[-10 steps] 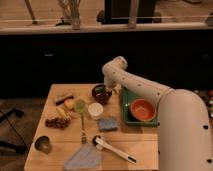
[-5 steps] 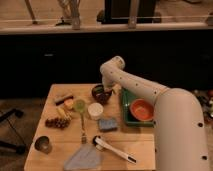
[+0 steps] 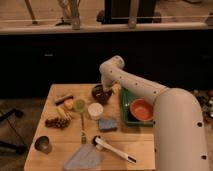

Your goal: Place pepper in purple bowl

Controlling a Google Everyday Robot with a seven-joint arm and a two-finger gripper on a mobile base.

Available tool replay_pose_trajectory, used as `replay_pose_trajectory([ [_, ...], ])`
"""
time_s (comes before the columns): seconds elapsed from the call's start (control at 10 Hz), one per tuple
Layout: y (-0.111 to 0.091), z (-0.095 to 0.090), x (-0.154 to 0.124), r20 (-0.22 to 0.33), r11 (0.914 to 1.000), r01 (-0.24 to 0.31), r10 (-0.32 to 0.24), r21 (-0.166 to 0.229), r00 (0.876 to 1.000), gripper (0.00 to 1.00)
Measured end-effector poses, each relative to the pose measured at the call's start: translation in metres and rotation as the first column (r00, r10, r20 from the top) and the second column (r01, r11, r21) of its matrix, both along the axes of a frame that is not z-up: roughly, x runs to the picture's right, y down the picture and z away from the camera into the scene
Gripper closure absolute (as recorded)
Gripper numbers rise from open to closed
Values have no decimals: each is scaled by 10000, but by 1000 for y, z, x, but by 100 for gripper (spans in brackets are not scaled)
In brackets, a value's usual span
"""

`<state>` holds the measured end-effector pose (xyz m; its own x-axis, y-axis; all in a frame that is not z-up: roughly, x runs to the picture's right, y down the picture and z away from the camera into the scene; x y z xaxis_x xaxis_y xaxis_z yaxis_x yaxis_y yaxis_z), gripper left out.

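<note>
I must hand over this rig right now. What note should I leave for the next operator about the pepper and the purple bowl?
Gripper: lowered over the purple bowl, at its right rim.
Purple bowl: on the table, left of the orange bowl.
Pepper: cannot be made out; it may be hidden under the gripper or inside the bowl.
Done: the arm is at the bowl.
Left: check that the pepper lies in the purple bowl, let it go if not, then lift the arm away.

Your count, kind by kind
You have two bowls: purple bowl (image 3: 98, 95), orange bowl (image 3: 141, 110); two cups: white cup (image 3: 95, 110), metal cup (image 3: 43, 144); one sponge (image 3: 107, 124), one brush (image 3: 113, 149), one cloth (image 3: 82, 158); one gripper (image 3: 106, 89), at the purple bowl, far middle.
</note>
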<state>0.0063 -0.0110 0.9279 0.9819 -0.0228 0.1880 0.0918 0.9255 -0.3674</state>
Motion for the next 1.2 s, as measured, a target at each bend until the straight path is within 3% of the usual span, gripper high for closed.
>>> replay_pose_trajectory([
  [0.4, -4, -6, -5, 1011, 9999, 87, -74, -133, 9949, 100],
  [0.9, -6, -8, -16, 2399, 9981, -257, 385, -560, 9700, 100],
  [1.2, -7, -5, -20, 2924, 9951, -440, 680, -881, 9539, 100],
])
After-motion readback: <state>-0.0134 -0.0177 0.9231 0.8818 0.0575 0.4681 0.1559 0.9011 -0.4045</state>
